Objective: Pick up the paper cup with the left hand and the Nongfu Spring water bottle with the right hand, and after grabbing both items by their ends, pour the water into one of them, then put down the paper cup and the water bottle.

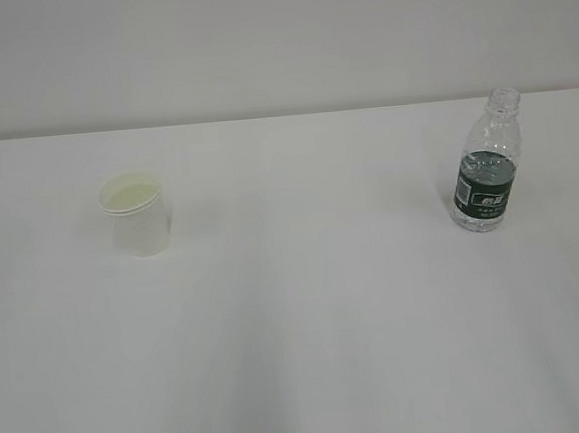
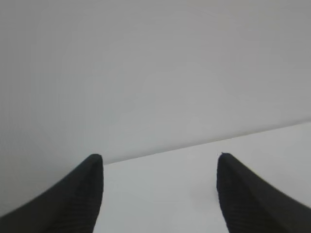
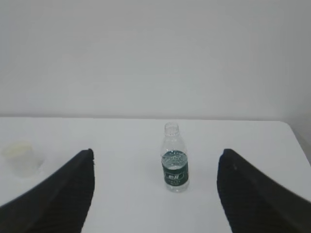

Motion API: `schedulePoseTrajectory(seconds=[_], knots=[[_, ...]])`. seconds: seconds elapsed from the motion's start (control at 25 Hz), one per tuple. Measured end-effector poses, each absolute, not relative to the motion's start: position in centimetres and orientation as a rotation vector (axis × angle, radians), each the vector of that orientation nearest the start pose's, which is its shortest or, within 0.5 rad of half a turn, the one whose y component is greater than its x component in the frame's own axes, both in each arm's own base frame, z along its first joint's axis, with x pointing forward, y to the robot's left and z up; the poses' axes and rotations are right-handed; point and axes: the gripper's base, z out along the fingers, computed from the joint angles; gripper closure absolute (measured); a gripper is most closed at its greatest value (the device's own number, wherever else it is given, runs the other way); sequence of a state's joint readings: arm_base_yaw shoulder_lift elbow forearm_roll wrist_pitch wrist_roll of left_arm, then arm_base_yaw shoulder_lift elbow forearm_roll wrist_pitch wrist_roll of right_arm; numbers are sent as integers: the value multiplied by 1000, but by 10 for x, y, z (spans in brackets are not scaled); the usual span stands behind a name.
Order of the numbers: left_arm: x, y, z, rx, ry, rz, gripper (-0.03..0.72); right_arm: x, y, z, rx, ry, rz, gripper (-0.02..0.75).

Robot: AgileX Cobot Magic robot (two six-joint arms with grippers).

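Stretching wide and white across the lower part of the exterior view: a table [image 1: 301, 356], meeting a plain pale grey wall [image 1: 275, 37] along a straight far edge. Glowing evenly under soft, diffuse light, casting only faint shadows on the tabletop.

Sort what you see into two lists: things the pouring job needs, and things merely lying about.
Needed: paper cup; Nongfu Spring water bottle, uncapped, with water inside; left gripper and right gripper, both with fingers apart.

Lying about: nothing loose; only the white table and the wall.
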State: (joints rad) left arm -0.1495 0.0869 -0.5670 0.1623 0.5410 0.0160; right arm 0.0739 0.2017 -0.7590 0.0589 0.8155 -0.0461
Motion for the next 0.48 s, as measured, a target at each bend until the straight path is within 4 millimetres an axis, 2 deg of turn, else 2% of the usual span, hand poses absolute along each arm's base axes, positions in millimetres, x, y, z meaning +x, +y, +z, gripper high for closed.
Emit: schedulePoseTrajectory(seconds=[0.24, 0.48], knots=[[-4, 3, 357, 191, 1583, -5, 165, 0, 6, 367, -160, 1833, 75, 148], [-24, -4, 358, 243, 1738, -136, 166, -4, 10, 359, -180, 1933, 135, 148]])
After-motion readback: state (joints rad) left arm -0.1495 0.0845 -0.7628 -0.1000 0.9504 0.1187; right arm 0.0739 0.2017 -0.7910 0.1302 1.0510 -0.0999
